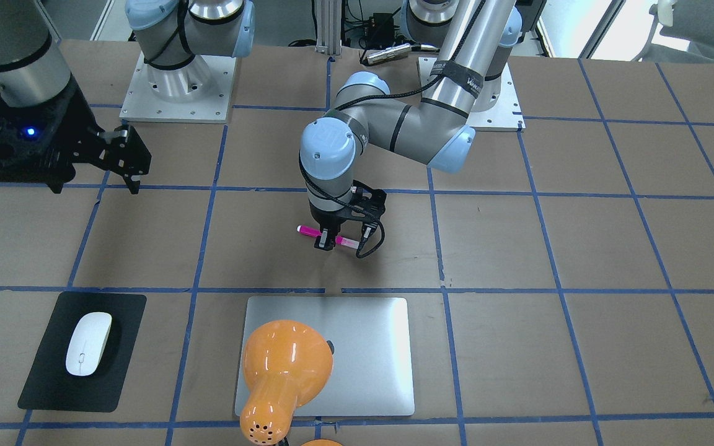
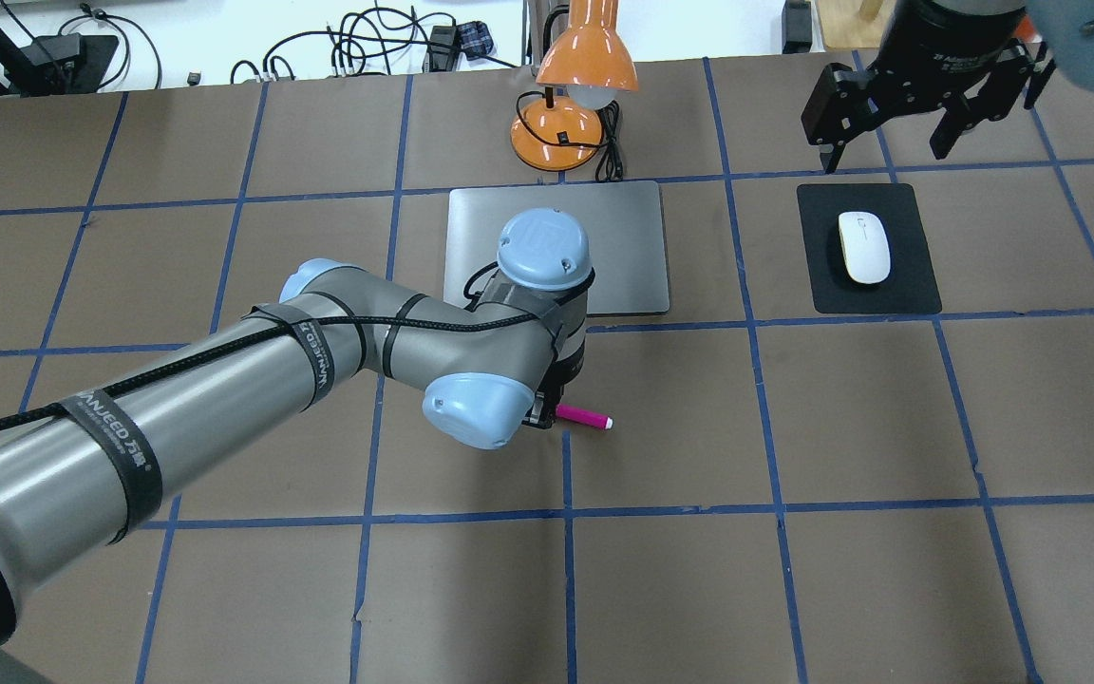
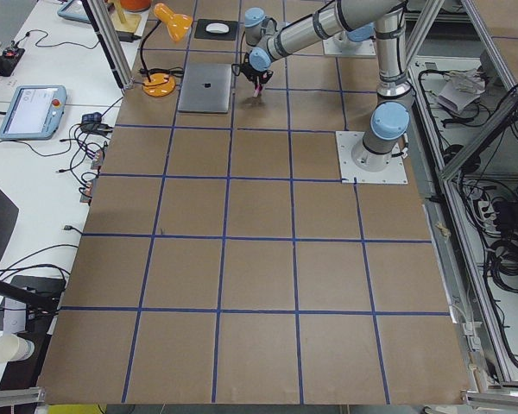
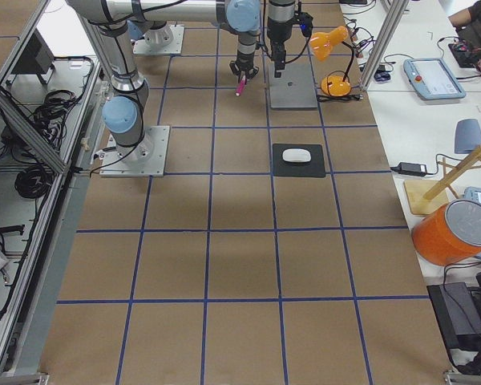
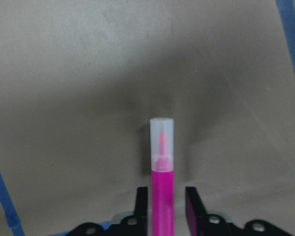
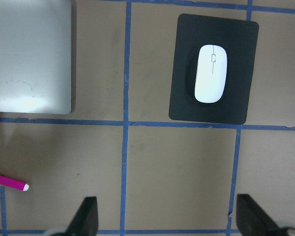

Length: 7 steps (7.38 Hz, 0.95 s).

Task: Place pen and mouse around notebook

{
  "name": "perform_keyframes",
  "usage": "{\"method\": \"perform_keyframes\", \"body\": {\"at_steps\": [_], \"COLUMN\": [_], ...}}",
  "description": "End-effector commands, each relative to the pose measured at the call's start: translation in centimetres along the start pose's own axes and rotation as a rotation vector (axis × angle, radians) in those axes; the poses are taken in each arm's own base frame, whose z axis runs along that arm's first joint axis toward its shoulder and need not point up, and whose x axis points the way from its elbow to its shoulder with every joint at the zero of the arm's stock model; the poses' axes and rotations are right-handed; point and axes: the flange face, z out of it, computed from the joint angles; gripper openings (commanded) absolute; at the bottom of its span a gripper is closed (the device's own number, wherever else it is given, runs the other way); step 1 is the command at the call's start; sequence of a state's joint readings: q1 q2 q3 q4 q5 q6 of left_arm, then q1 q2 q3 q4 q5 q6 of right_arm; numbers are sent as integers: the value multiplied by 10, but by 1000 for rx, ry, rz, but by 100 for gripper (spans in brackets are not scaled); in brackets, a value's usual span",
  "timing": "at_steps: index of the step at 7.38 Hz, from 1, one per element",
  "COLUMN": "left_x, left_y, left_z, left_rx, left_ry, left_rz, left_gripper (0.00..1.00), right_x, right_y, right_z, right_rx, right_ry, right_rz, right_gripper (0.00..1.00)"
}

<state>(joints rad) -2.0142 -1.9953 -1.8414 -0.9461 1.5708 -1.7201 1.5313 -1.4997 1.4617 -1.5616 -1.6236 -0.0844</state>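
The pink pen (image 1: 310, 231) (image 2: 585, 418) lies on the brown table, on the robot's side of the silver notebook (image 1: 369, 353) (image 2: 623, 237). My left gripper (image 1: 332, 241) (image 5: 166, 206) points down over it, jaws open only slightly. The pen (image 5: 162, 196) sits between them against one finger, with a small gap to the other. The white mouse (image 1: 88, 344) (image 2: 863, 247) (image 6: 211, 73) rests on a black pad. My right gripper (image 2: 887, 152) (image 1: 129, 158) hovers high near the pad, open wide and empty.
An orange desk lamp (image 1: 282, 365) (image 2: 585, 57) leans over the notebook's far edge, its base behind it. The black pad (image 1: 47, 371) (image 2: 908, 285) lies to the robot's right of the notebook. Blue tape lines grid the table.
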Motion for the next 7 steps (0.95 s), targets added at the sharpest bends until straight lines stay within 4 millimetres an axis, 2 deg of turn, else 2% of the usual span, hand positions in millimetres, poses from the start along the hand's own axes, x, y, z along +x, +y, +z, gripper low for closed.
{"method": "perform_keyframes", "body": {"at_steps": [1,2,3,4,6,7], "left_x": [5,1,-7,-19,-53,-66], "left_y": [-15,-37,-57,-95,-177,-209], "left_z": [-46,-86,-139,-187,-252,-272], "left_rx": [-4,2,0,-10,3,26], "left_ry": [62,2,-33,-70,-10,20], "left_rz": [32,182,442,667,917,1083], "left_gripper": [100,100,100,100,100,100], "right_x": [-33,-34,-34,-34,-34,-33], "right_y": [17,14,11,12,11,10], "right_z": [-13,-10,-8,-10,-8,-6], "right_rx": [-7,-10,-9,-4,-7,-10], "right_ry": [-99,-102,-103,-105,-96,-89], "right_rz": [64,63,63,63,65,63], "right_gripper": [100,100,100,100,100,100]}}
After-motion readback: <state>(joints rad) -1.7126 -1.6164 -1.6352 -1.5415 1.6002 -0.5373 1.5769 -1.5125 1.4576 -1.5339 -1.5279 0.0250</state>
